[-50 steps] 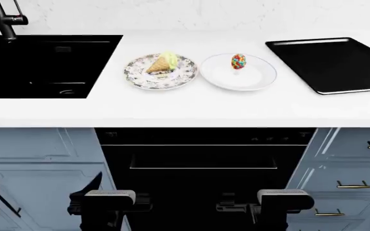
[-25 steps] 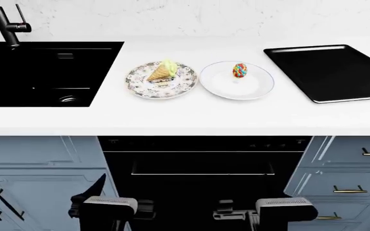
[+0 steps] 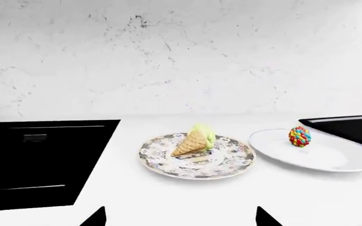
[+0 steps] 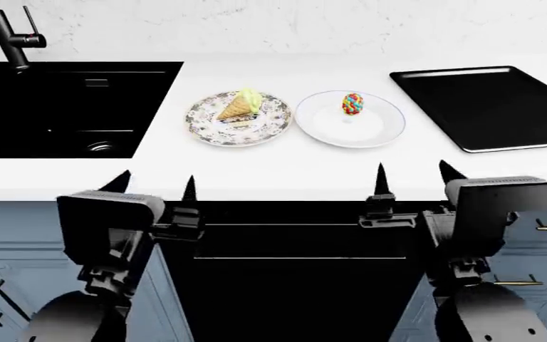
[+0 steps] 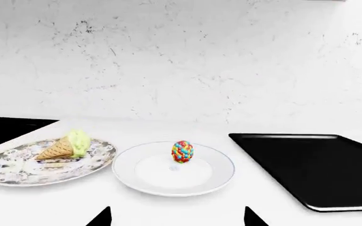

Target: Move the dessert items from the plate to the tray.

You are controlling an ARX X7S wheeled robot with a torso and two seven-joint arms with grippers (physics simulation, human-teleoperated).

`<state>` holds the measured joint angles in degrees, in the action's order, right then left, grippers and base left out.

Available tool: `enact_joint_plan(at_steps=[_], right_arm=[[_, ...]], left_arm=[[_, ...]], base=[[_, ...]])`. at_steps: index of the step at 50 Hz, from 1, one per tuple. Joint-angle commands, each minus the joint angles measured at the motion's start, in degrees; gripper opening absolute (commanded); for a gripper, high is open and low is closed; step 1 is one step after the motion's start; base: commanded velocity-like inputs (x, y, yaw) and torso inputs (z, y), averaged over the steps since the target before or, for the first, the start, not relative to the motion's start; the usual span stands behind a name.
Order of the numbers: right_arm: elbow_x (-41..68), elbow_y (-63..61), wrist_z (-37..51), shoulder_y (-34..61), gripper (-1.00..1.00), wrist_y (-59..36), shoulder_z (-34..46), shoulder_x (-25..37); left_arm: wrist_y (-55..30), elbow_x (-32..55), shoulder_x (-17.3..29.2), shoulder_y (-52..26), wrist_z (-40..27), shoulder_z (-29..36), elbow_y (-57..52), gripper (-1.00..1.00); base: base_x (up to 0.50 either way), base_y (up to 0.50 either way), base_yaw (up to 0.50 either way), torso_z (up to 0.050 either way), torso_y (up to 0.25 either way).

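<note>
Both your arms have risen from down by the oven to the surface's [image 4: 273, 171] front edge. Left gripper [image 4: 154, 187] and right gripper [image 4: 412, 179] have jaws spread wide, holding nothing. Bare surface lies between them and the plates. Left of the tray [image 4: 487, 107] sits the candy ball [image 4: 352, 104] on a white plate [image 4: 350, 127]; farther left, the cone [image 4: 240, 105] on a patterned plate [image 4: 237, 127].

The tray [image 4: 490, 105] is running off the right edge in the head view. The sink [image 4: 60, 107] is being cut by the left edge, and the top of its tap [image 4: 8, 35] is being cropped. Both wrist views are showing only fingertips [image 3: 99, 217], the grippers' bodies lying out of frame.
</note>
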<state>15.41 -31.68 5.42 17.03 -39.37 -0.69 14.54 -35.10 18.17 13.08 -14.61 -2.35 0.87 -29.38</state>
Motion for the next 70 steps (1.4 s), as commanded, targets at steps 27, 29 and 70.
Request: enact_joint_plan(at_steps=[27, 29, 70], right_arm=[[39.24, 6.61, 17.58, 44.53, 1.00, -49.24, 1.93, 15.94], [39.69, 6.77, 17.94, 44.56, 1.00, -49.06, 2.18, 16.11], [49.24, 6.80, 25.54, 44.77, 1.00, -47.87, 2.65, 18.54]], left_arm=[[-47.74, 25.54, 8.84, -37.74, 4.57, -8.01, 2.78, 1.00], [-47.73, 25.68, 8.94, -37.77, 4.50, -8.00, 2.73, 1.00], [-47.80, 29.05, 10.85, -37.44, 2.40, -7.55, 2.33, 1.00]], base=[[0.26, -0.05, 0.00, 0.000, 0.000], [0.50, -0.10, 0.00, 0.000, 0.000], [0.50, -0.03, 0.00, 0.000, 0.001]])
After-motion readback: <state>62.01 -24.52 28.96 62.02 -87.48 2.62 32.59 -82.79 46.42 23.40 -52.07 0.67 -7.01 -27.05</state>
